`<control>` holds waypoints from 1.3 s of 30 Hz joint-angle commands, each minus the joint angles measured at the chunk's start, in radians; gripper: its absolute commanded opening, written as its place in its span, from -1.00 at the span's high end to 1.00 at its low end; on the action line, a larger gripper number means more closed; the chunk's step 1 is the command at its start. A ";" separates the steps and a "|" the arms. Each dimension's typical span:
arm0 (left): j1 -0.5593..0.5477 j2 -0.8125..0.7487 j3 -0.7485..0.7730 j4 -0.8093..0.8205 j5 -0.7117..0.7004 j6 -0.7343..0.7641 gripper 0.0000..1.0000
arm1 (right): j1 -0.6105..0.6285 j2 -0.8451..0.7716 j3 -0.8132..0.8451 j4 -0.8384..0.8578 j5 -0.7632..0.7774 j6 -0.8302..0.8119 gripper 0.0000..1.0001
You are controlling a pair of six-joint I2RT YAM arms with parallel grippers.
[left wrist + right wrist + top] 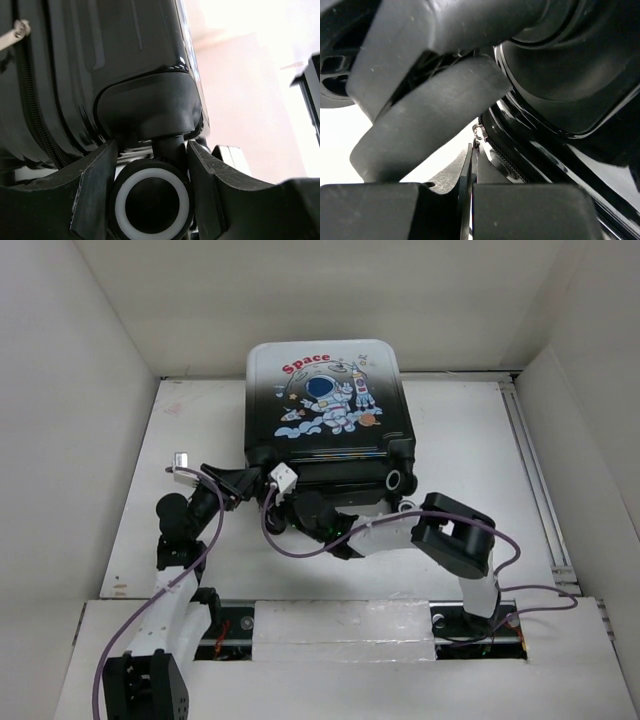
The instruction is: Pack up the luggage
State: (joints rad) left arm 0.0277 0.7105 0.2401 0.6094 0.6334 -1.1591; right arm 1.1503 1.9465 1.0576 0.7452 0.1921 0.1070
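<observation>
From above, the small hard-shell suitcase (325, 405), white fading to black with a cartoon astronaut and a red "Space", lies closed and picture-side up at the middle of the far edge of the white worktop (470, 460), its wheels toward the near edge. My left arm rises from the near left corner, bends at the elbow and brings my left gripper (250, 480) to the suitcase's near left corner. My right arm folds back at the near right and reaches leftward, low, putting my right gripper (305, 505) at the left end of the suitcase's near side.

At my left wrist, my left jaws stand part-way apart; a black wheel with a white ring (152, 205) fills the gap, and my fingers (95, 185) lie against both its sides under the glossy black shell.

At my right wrist, my right fingers (535, 210) are pressed together, only a thin line between them. A small metal zip pull (478, 132) sits right at their tips; whether I pinch it, I cannot tell.
</observation>
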 commanded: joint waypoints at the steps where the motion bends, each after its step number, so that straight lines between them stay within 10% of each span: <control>1: -0.037 -0.026 0.108 0.291 0.181 -0.109 1.00 | 0.054 0.077 0.131 0.150 -0.230 0.060 1.00; 14: -0.037 -0.071 0.076 0.308 0.172 -0.156 1.00 | 0.068 0.114 -0.021 0.658 -0.054 0.272 0.77; 18: -0.037 -0.071 0.056 0.317 0.172 -0.142 1.00 | 0.071 0.018 -0.046 0.499 -0.125 0.290 0.01; 27: -0.037 0.061 0.079 0.291 0.175 0.012 1.00 | 0.098 -0.550 -0.453 -0.070 0.140 0.270 -0.14; 29: -0.037 0.089 0.079 0.282 0.175 0.035 0.68 | 0.098 -0.673 -0.511 -0.284 0.226 0.284 -0.25; 30: -0.037 0.121 0.079 0.282 0.175 0.062 0.09 | 0.082 -0.790 -0.512 -0.359 0.251 0.295 -0.25; 32: -0.037 0.159 0.088 0.270 0.186 0.081 -0.31 | 0.028 -0.901 -0.522 -0.554 0.316 0.295 -0.32; 39: -0.037 0.089 0.111 -0.010 0.022 0.241 -1.00 | -0.286 -1.193 -0.405 -0.823 0.250 0.182 -0.35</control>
State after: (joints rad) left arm -0.0067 0.8654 0.3031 0.7113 0.7914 -1.0561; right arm 0.9546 0.7849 0.5533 0.0925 0.4561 0.3584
